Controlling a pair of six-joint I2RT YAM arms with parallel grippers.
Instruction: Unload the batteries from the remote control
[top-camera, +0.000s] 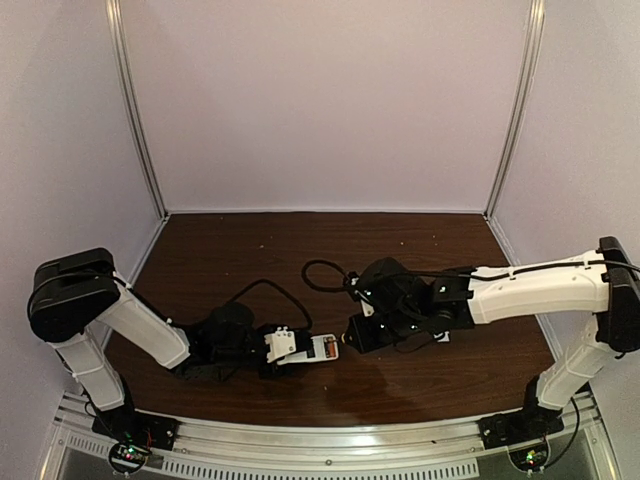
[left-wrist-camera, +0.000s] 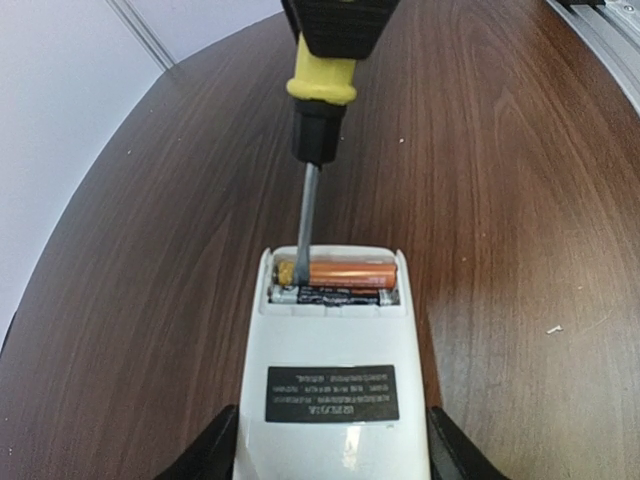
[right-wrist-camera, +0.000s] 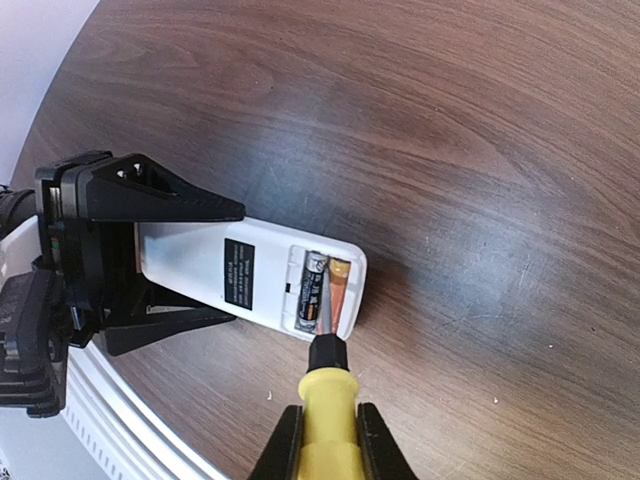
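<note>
Flat on the dark wooden bench (top-camera: 240, 250), near its front edge: the remote control (left-wrist-camera: 335, 370), back side up, battery bay uncovered at the end away from the left claw (left-wrist-camera: 335, 455); gripped by its sides in that claw, jaws roughly half open around it; in the bay, both batteries (left-wrist-camera: 340, 272) side by side, orange one outermost; clamped in the nearly closed right claw (right-wrist-camera: 328, 428), a yellow-handled screwdriver (right-wrist-camera: 326, 385); tip down against the orange cell's end.
</note>
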